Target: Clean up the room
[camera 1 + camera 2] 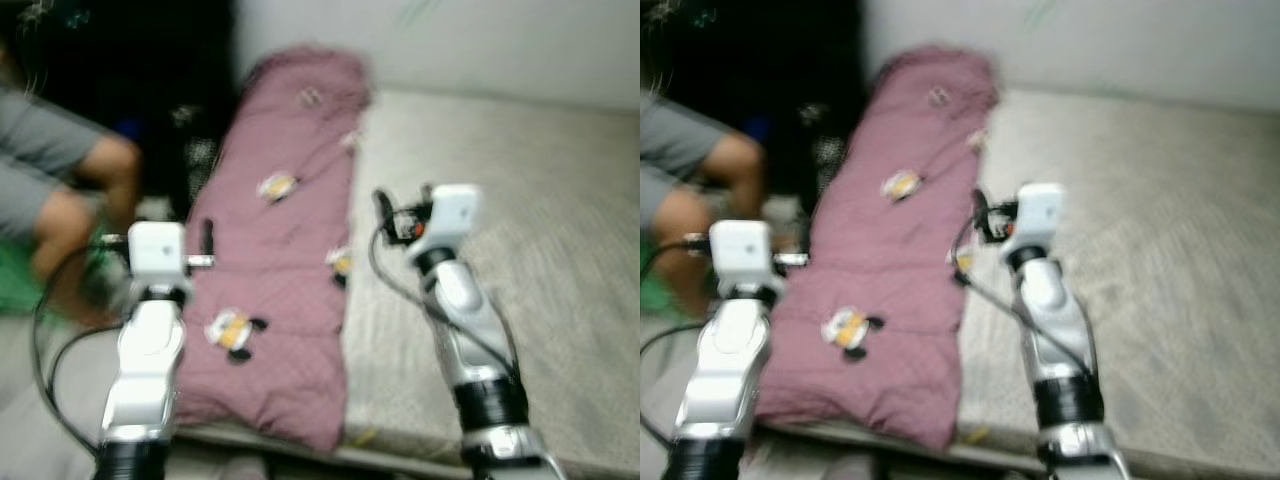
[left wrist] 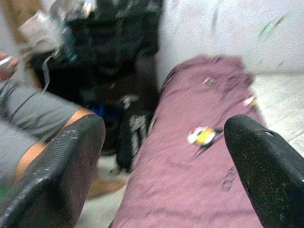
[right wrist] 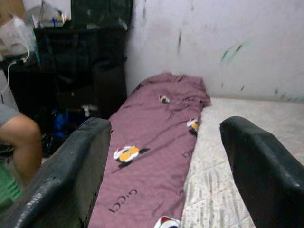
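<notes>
Blanket (image 1: 285, 250) lies lengthwise along the left edge of the mattress (image 1: 500, 260), running from the near edge back to the wall (image 1: 450, 40) at the far edge. Off the mattress's left edge: a seated person's legs (image 1: 70, 190) nearer the front, dark furniture (image 3: 80, 57) behind them against the wall. Left gripper (image 2: 161, 161) is over the near-left corner above the blanket, right gripper (image 3: 164, 171) just right of the blanket's inner edge, over bare mattress.

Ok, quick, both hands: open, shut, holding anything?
Left hand: open, empty, raised over the purple blanket.
Right hand: open, empty, raised over the bed.
</notes>
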